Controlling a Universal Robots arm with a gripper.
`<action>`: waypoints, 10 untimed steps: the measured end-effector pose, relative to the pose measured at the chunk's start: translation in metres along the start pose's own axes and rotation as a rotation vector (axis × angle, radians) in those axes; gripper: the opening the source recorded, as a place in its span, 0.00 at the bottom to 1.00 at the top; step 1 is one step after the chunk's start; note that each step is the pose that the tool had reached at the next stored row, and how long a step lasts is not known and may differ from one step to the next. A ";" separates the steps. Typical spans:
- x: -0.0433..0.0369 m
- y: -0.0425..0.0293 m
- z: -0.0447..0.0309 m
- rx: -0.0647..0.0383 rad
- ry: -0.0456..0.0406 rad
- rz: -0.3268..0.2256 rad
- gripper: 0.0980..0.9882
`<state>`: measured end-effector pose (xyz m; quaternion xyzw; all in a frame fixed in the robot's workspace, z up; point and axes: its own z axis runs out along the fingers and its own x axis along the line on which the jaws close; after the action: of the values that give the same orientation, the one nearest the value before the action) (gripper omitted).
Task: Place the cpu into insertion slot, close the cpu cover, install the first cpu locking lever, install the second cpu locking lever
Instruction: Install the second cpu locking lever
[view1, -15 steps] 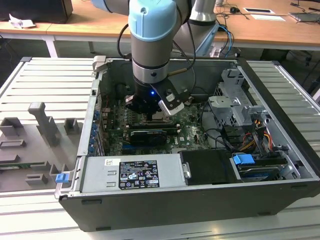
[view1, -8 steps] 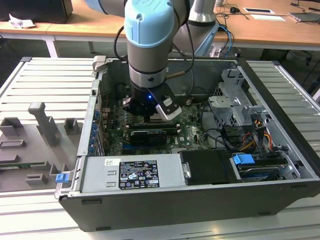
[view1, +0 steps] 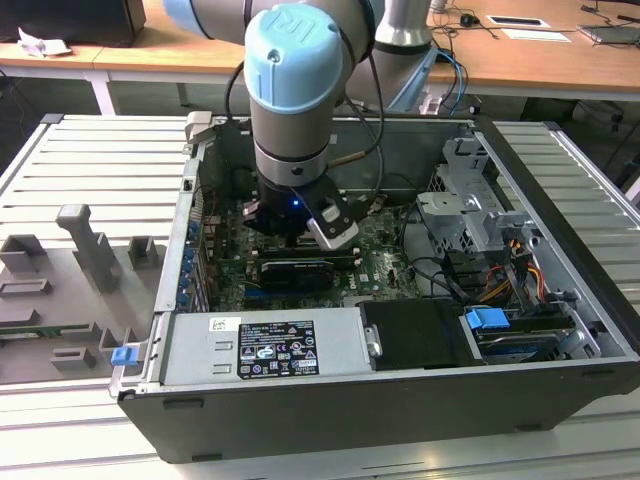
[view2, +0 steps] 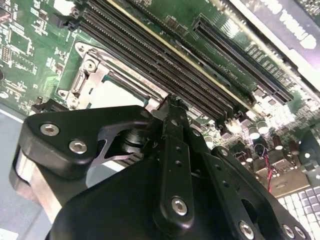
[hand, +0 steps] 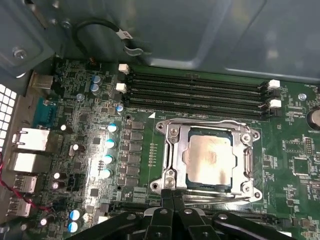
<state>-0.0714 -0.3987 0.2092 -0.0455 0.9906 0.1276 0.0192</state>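
The cpu (hand: 210, 159) lies flat in the insertion slot (hand: 165, 125) on the green board, its pale metal top showing through the cut-out. The silver cpu cover (hand: 172, 150) lies down over it, framing the chip. A thin lever rod (hand: 220, 198) runs along the socket edge nearest my fingers. My gripper (hand: 172, 197) is at that edge by a corner of the socket, its black fingers pressed together with nothing visible between them. In the second wrist view the gripper (view2: 172, 102) tips sit just beside the cpu (view2: 112, 92) and cover (view2: 87, 75). The exterior view has the arm's wrist (view1: 295, 120) reaching down into the open case.
Long black memory slots (hand: 195, 92) run just past the socket. Blue-topped capacitors (hand: 107, 145) stand beside it. In the exterior view the power supply (view1: 260, 345), drive cage (view1: 470, 205) and cables (view1: 500, 280) crowd the case; grey fixtures (view1: 90, 250) stand on the table at that view's left.
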 end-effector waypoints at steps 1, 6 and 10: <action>0.0006 -0.0004 0.0014 -0.005 -0.0007 0.000 0.01; 0.0044 -0.0062 0.0052 -0.034 -0.0039 0.001 0.01; 0.0091 -0.0092 0.0060 -0.058 -0.0067 0.001 0.01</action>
<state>-0.0795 -0.4068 0.2006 -0.0450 0.9864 0.1565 0.0211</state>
